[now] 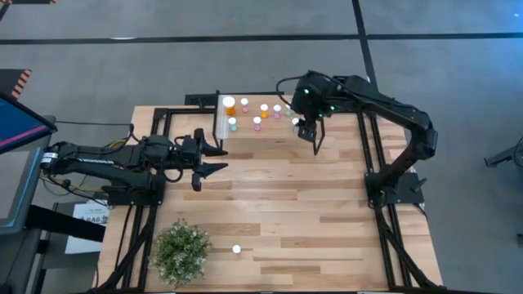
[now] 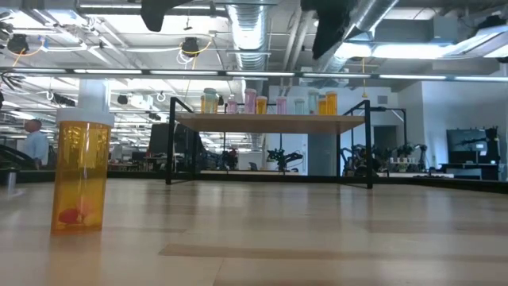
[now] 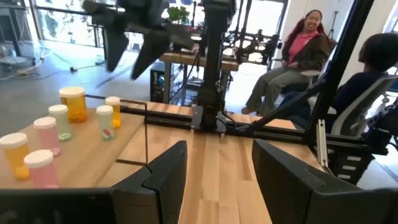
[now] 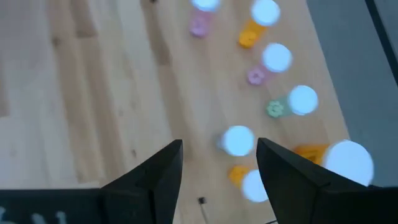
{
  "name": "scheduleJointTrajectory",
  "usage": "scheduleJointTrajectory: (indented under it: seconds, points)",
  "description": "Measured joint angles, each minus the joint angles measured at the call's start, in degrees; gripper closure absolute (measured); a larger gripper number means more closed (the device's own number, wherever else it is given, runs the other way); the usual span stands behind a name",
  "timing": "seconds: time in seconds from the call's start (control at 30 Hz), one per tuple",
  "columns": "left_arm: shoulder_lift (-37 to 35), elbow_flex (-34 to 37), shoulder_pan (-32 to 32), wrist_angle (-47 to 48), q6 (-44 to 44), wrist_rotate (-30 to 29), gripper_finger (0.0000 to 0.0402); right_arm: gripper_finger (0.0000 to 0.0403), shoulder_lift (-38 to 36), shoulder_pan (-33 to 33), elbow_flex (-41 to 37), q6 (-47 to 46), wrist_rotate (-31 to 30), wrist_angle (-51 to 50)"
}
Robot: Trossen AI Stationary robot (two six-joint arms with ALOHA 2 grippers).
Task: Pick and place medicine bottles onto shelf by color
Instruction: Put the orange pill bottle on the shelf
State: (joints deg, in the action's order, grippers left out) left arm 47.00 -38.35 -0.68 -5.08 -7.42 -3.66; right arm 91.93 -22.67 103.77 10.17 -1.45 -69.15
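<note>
Nearly done: most small white-capped medicine bottles [image 1: 257,114], orange, pink and teal, standing on light wood plank shelf [image 1: 282,129] at far table edge. One large orange bottle [image 2: 80,176] left on big wooden tabletop [image 1: 294,204], near leafy green plant [image 1: 181,251]. Right gripper [image 1: 316,140] above shelf, fingers apart, empty. Left gripper [image 1: 214,158] waiting just off shelf's end, fingers apart, empty.

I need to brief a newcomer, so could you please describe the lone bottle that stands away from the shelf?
Find the potted plant at the near left corner of the wooden table. Just to its right stands a single bottle, its white cap showing from above. It alone stands apart; all the others cluster on the shelf at the far edge.
</note>
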Motion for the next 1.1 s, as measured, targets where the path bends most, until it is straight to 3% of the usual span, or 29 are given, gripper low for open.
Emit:
scheduleJointTrajectory:
  seconds: [0.3, 0.43, 0.6, 0.83, 1.0, 1.1]
  points:
    - [0.00, 0.00, -0.06, 0.15, 0.72, 0.46, 0.0232, 0.0177, -5.53, 16.75, 0.00, -5.68, -0.23, 1.58]
    - [0.66, 0.00, -0.08, -0.31, 0.77, 3.31, 0.0232, 0.0178, -5.67, 27.24, -0.63, -7.75, -4.69, 4.43]
    - [3.59, -0.02, -1.50, -1.24, 1.02, 3.72, 0.0232, 0.0178, -6.11, 38.34, -9.49, -9.16, -9.16, 15.38]
    - [7.75, 0.00, -3.53, -5.17, 4.91, 3.80, 0.0232, 0.0178, -6.35, 47.44, -30.22, -7.62, -9.18, 50.38]
    - [8.00, 0.00, -3.53, -6.12, 4.80, 3.87, 0.0232, 0.0178, -4.66, 48.93, -43.61, -7.06, -9.13, 78.86]
    - [8.00, 0.00, -3.53, -6.71, 4.78, 3.82, 0.0232, 0.0178, -3.09, 48.93, -48.70, -7.15, -8.29, 89.77]
